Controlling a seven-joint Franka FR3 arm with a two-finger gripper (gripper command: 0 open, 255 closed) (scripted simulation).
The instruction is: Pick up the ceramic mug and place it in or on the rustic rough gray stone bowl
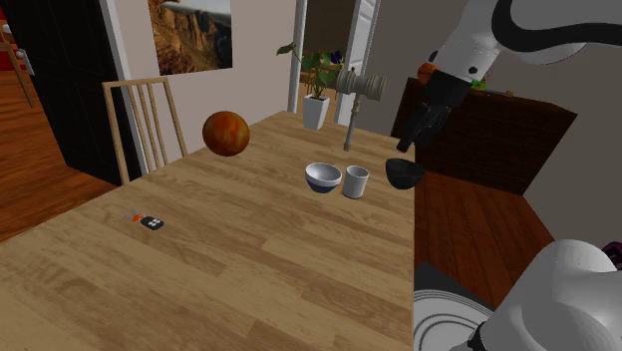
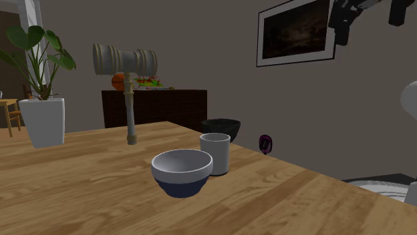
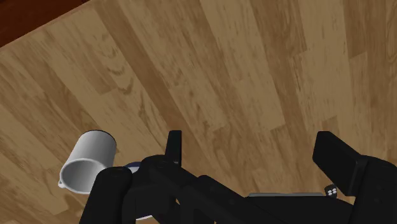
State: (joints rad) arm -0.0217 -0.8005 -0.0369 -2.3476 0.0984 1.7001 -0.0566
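Hand point(image 3: 251, 137) empty, spread wide, hovering high above surface point(image 1: 249, 259). Mug point(image 1: 355, 180) upright, off to one side, between dark bowl point(image 1: 404, 175) and pale bowl point(image 1: 323, 177). Best: centre over mug, descend straight, straddle one wall, avoid bowls.

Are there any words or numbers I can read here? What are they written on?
No words or numbers can be read.
The black gadget on the table: white dots, too small to read.
The purple thing beyond the table: a pale mark, too blurred to read.
The mug: no label.
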